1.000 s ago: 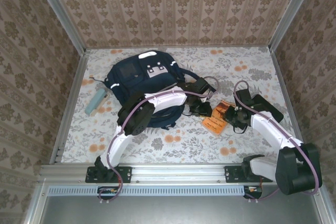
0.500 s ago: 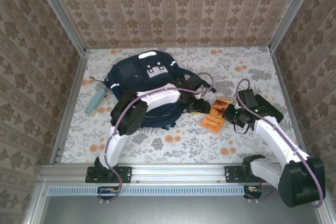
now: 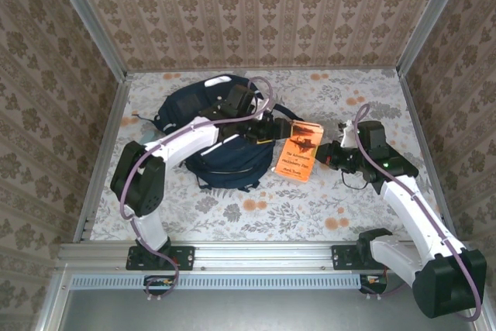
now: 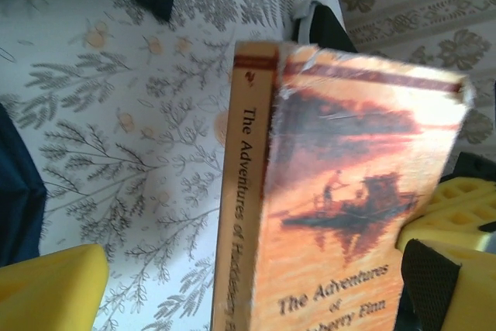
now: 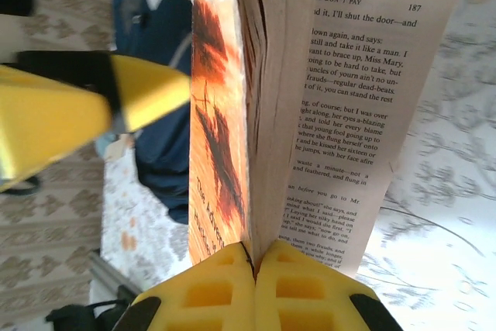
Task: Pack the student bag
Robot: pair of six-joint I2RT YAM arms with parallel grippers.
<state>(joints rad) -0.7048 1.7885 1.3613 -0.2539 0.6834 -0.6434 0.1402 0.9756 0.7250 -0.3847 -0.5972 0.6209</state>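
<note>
**Right claw** (image 5: 254, 260): clenched. The yellow fingertips meet on the fore edge of the book (image 3: 297, 149), pinching the cover and the page block together.

**Left claw** (image 4: 256, 269): released, fingers spread wide on either side of the same book. There is clear daylight between the spine and the finger on that side. The other finger's black pad sits just beside the cover's edge; contact cannot be told.

**Book**: orange paperback with worn corners. The cover shows a raft scene, and the spine reads "The Adventures of Huckle…". It sits between the two claws, and from above the cover faces up and is tilted. In the right wrist view one page (image 5: 364, 114), numbered 187, splays away from the block.

**Bag** (image 3: 229, 167): navy, lying flat on the far left-centre of the desk (image 3: 256, 211), just beside the book's left edge. The left arm (image 3: 194, 133) stretches across its top. A dark strap trails off the near edge.

**Desk**: covered in a floral cloth of grey leaves and orange blossoms, with patterned wallpaper panels on three sides.
</note>
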